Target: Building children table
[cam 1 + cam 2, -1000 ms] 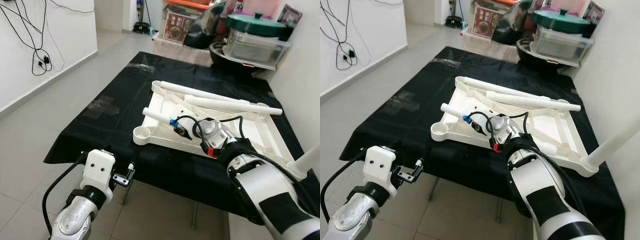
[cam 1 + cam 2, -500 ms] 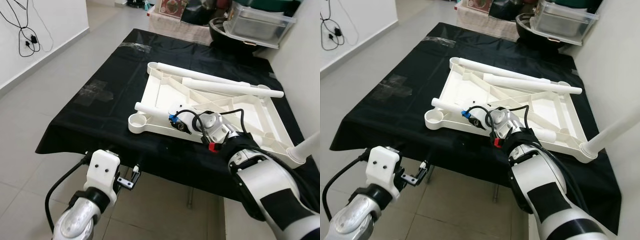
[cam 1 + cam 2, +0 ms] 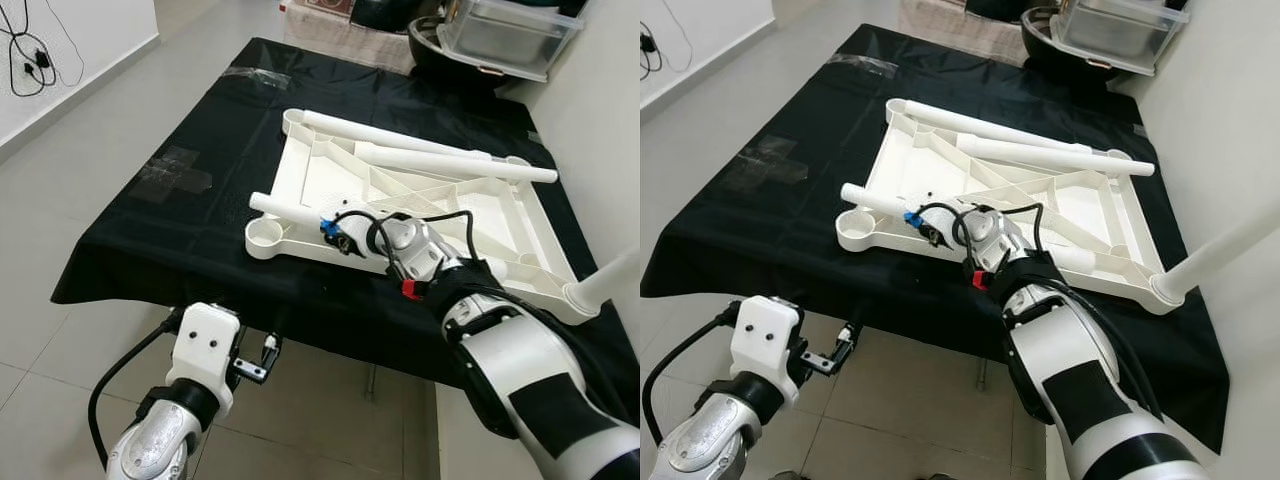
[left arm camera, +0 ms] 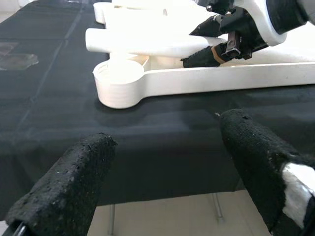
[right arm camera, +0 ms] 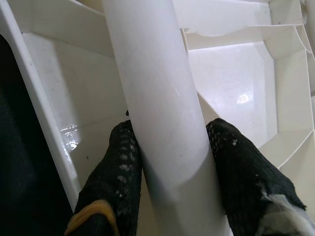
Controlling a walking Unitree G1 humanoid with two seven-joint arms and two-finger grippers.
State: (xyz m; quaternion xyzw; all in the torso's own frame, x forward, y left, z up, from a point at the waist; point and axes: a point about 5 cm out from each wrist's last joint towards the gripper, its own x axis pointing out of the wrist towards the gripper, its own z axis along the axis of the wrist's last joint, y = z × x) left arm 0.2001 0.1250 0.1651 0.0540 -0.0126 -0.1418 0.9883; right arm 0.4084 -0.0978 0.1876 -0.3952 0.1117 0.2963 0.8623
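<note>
Change: your head camera has tipped down and moved in since a second ago, so the whole scene sits differently in the eye views; the white plastic parts lie as they did on the cloth, and the right gripper's hold on the leg looks the same.
Meaning: you are still at the pick-up of one leg, and I judge no leg has been seated by this grasp yet, so most of the build remains.
Left gripper (image 4: 162, 172): it is held level in front of the table's near edge, at about tabletop height, with its two black fingers spread wide and nothing between them.
Right gripper (image 5: 167, 162): its fingers are clenched on either side of the short white plastic tube leg (image 3: 295, 209), which lies across the tabletop's near-left corner.
Corner socket (image 3: 264, 235): a round, open cup at that near-left corner, just beside the leg's free end; your likely target.
Tabletop (image 3: 500, 215): a white ribbed plastic children's tabletop, upside down on the black cloth-covered table (image 3: 180, 215), ribs showing.
Far legs (image 3: 450, 162): two more white tubes resting across its far side.
Fitted leg (image 3: 612, 280): one leg seems to stand up from the near-right corner.
</note>
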